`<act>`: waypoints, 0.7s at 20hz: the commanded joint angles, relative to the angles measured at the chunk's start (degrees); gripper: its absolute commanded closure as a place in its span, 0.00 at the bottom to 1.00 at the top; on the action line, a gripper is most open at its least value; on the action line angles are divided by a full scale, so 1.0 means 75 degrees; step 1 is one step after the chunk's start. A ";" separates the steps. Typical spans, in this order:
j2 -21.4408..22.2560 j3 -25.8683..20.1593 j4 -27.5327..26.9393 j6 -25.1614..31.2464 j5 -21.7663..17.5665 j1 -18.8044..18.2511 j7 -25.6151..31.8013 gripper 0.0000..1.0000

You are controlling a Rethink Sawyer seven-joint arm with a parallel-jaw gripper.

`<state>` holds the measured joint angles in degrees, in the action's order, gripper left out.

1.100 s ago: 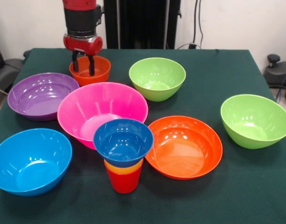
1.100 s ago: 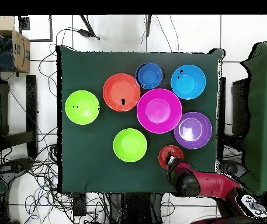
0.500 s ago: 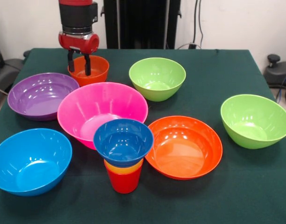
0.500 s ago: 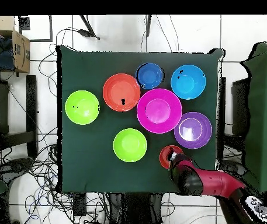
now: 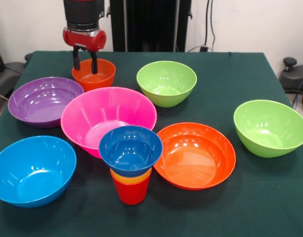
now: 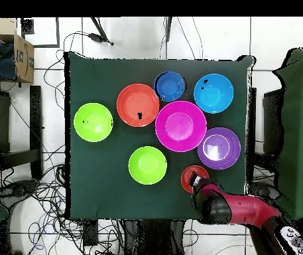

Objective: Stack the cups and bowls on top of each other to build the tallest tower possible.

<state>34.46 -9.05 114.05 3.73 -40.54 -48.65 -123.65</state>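
Here your gripper [image 5: 85, 61] hangs over the small orange-red bowl [image 5: 94, 74], fingers wide apart, holding nothing. The blue bowl [image 5: 130, 149] tops the cups [image 5: 131, 186].

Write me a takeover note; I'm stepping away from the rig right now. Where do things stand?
Gripper: jaws apart over the rim of the small orange-red bowl, holding nothing.
Done: tower at the front is red cup, orange cup, small blue bowl on top.
Left loose on the table: pink bowl, purple bowl, light blue bowl, large orange-red bowl, two lime green bowls.
Next: probably the small orange-red bowl onto the tower.
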 commanded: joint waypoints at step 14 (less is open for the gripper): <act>-0.1005 0.0085 -0.0267 0.0306 -0.0927 -0.0213 0.0135 0.00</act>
<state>33.45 -7.59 115.52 7.78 -42.45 -52.24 -123.65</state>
